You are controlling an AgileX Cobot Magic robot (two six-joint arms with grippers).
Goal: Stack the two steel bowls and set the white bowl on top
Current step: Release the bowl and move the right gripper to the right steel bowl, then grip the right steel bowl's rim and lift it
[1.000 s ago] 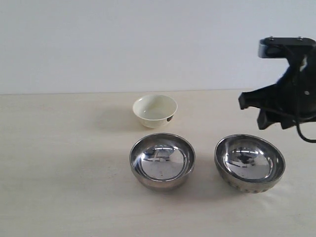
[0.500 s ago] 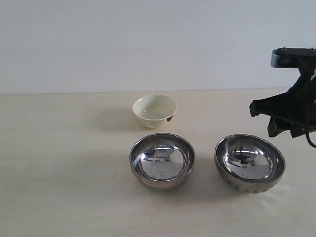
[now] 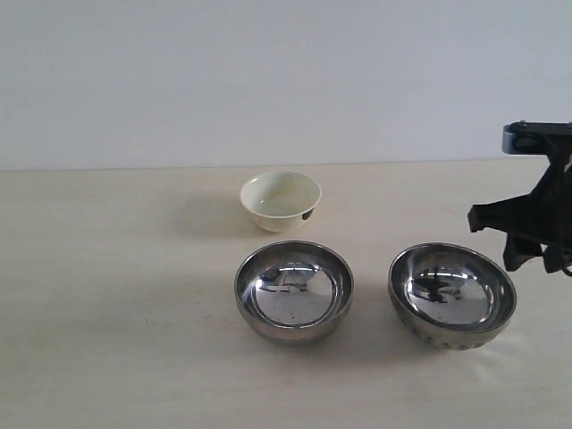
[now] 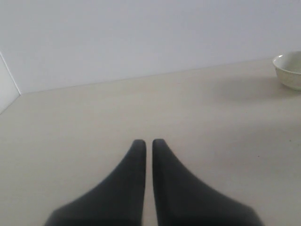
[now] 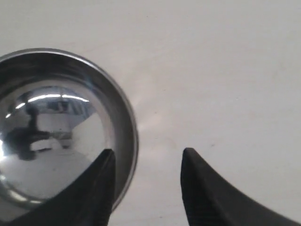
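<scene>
Two steel bowls stand side by side on the table: a smooth one (image 3: 294, 290) in the middle and a dimpled one (image 3: 452, 297) to its right. Behind the smooth one sits the white bowl (image 3: 281, 200), also seen at the edge of the left wrist view (image 4: 289, 69). My right gripper (image 5: 148, 153) is open above the dimpled bowl (image 5: 56, 127), one finger over its inside, the other over the table outside the rim. In the exterior view that gripper (image 3: 527, 234) hangs at the right edge. My left gripper (image 4: 147, 142) is shut on nothing, above bare table.
The cream tabletop (image 3: 116, 295) runs back to a plain pale wall (image 3: 268, 80). In the left wrist view a white panel edge (image 4: 7, 87) shows at one side.
My right arm has shifted to the right and slightly downward over the last second. The three bowls have not moved.
</scene>
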